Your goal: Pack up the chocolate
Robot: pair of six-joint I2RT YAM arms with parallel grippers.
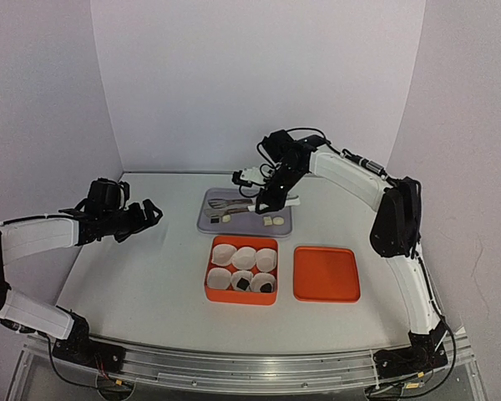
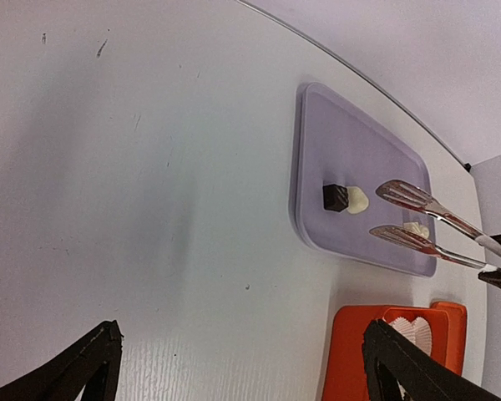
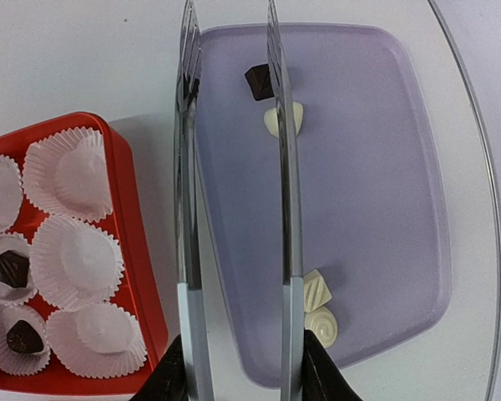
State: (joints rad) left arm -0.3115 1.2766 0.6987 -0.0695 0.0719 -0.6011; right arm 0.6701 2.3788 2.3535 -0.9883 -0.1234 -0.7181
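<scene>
Chocolate (image 3: 258, 81) split between tray (image 3: 384, 167) and box (image 3: 138, 251)!
Four pieces lie on the far lavender tray, two dark ones sit in paper cups (image 3: 75, 259) in the near orange box; right gripper (image 3: 244, 376) clamps the tongs (image 3: 283, 192), blades apart over the tray.

Bare table (image 1: 142, 267) left of the purple tray (image 3: 376, 209); above it, tongs (image 3: 285, 184) in the right gripper (image 3: 244, 376).

tray (image 1: 244, 225) behind box (image 1: 240, 298) | lid (image 1: 326, 273) right of box | chocolate (image 1: 271, 220) on tray
</scene>
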